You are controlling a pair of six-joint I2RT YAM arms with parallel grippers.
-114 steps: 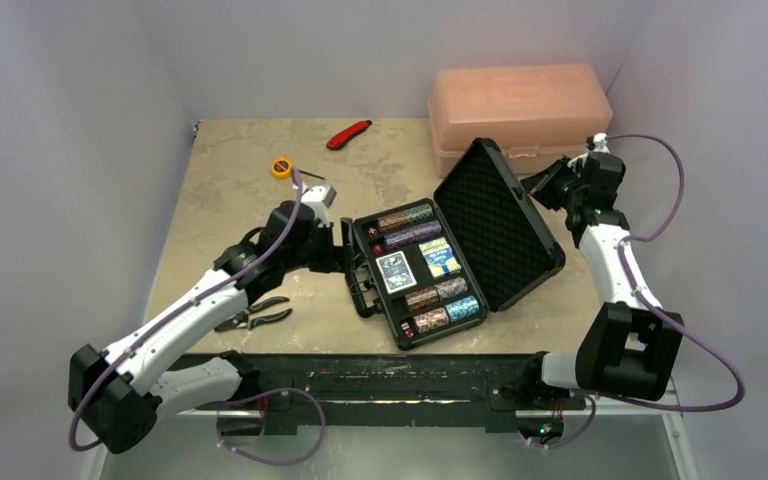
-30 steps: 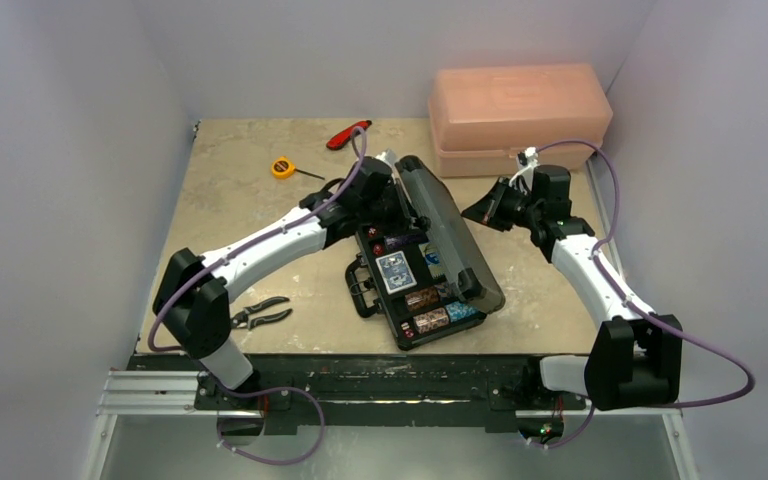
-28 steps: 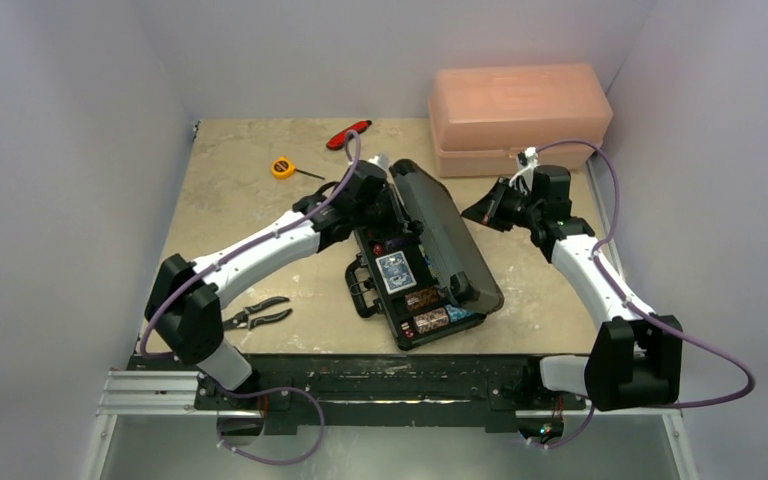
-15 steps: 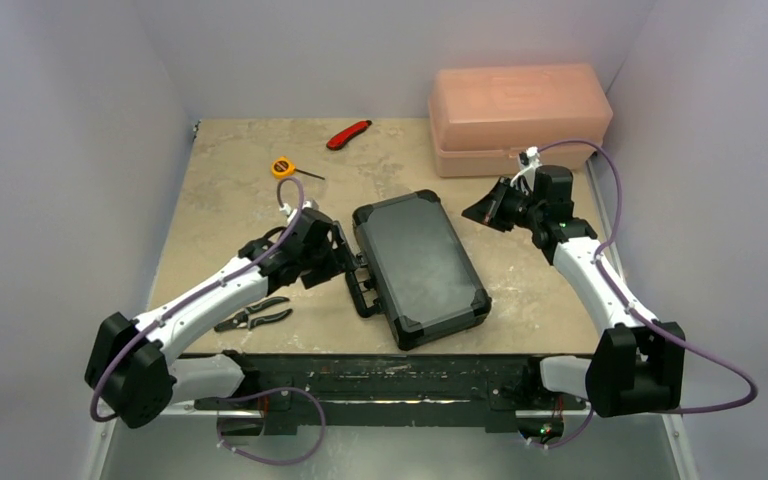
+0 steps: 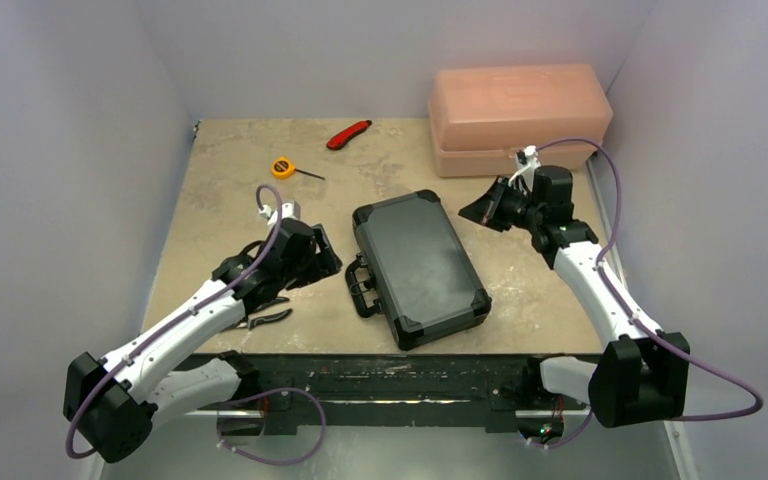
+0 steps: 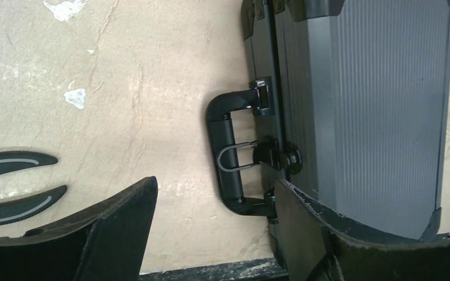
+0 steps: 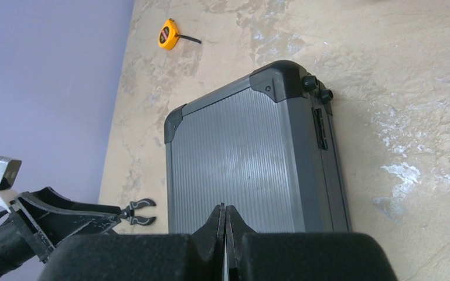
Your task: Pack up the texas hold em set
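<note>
Left jaws gape beside the case [image 5: 418, 268] handle [image 6: 229, 158], right jaws clenched clear of it

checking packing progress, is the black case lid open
No, the black case lies flat with its lid fully down on the base.

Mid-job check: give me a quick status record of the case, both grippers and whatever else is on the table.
case: black hard case, closed, flat on the table
contents: not visible
handle: on the side toward the left arm
left gripper: open, empty, facing the handle, not touching
right gripper: shut, empty, off the case's far right corner
other items: pink plastic box, yellow tape measure, red utility knife, pliers
</note>
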